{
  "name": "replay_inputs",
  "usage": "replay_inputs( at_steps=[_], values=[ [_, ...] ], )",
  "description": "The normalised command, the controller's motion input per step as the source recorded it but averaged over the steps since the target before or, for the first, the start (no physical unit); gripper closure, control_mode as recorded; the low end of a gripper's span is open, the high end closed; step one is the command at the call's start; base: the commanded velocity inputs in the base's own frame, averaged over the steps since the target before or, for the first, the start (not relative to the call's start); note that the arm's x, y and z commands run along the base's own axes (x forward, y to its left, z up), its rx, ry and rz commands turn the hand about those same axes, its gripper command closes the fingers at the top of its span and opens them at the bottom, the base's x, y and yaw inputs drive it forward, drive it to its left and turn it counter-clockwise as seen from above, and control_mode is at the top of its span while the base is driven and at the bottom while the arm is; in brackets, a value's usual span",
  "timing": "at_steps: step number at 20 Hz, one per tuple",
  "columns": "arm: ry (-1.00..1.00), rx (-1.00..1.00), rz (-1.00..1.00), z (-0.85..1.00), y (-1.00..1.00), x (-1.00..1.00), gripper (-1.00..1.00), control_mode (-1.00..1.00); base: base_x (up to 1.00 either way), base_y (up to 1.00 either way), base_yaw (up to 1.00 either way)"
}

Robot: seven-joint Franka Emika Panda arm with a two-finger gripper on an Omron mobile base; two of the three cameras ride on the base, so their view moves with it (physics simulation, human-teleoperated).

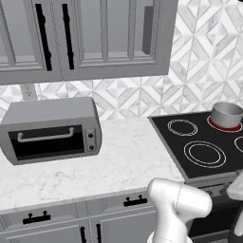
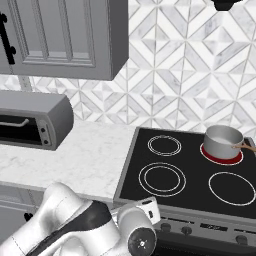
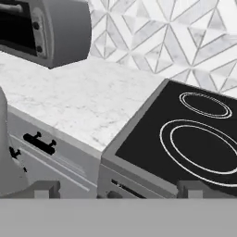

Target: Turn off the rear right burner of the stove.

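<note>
The stove (image 2: 192,167) is a black glass cooktop with white rings, set into the counter at the right. Its rear right burner (image 2: 220,159) glows red beneath a grey pot (image 2: 222,141); the same red rim of that burner (image 1: 223,127) shows under the pot (image 1: 227,114) in the left base view. Small dark knobs (image 2: 186,230) line the grey front panel. My gripper (image 3: 118,190) is open with nothing between its fingertips (image 3: 46,187). It hangs low before the stove's front left corner (image 3: 109,157), facing the front left double ring (image 3: 203,148).
A grey toaster oven (image 1: 50,130) stands on the white marble counter (image 1: 118,161) to the left of the stove. Grey wall cabinets (image 1: 85,38) hang above it. Drawers with black handles (image 3: 39,142) run below the counter edge.
</note>
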Motion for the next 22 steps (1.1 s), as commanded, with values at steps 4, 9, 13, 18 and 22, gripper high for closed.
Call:
replay_inputs(
  at_steps=[4,9,13,18,22],
  values=[
    [-0.34,-0.23,0.05,-0.27,-0.34,0.0,-1.0,-1.0,0.0,0.0,0.0],
    [-0.23,-0.23,0.03,-0.36,-0.29,0.04,-1.0,-1.0,0.0,0.0,0.0],
    [-0.06,-0.24,0.0,-0.46,-0.39,0.06,-1.0,-1.0,0.0,0.0,0.0],
    [0.0,-0.26,0.02,-0.56,-0.48,0.17,-1.0,-1.0,0.0,0.0,0.0],
    [0.0,-0.25,0.07,-0.63,-0.43,0.23,-1.0,-1.0,0.0,0.0,0.0]
  ],
)
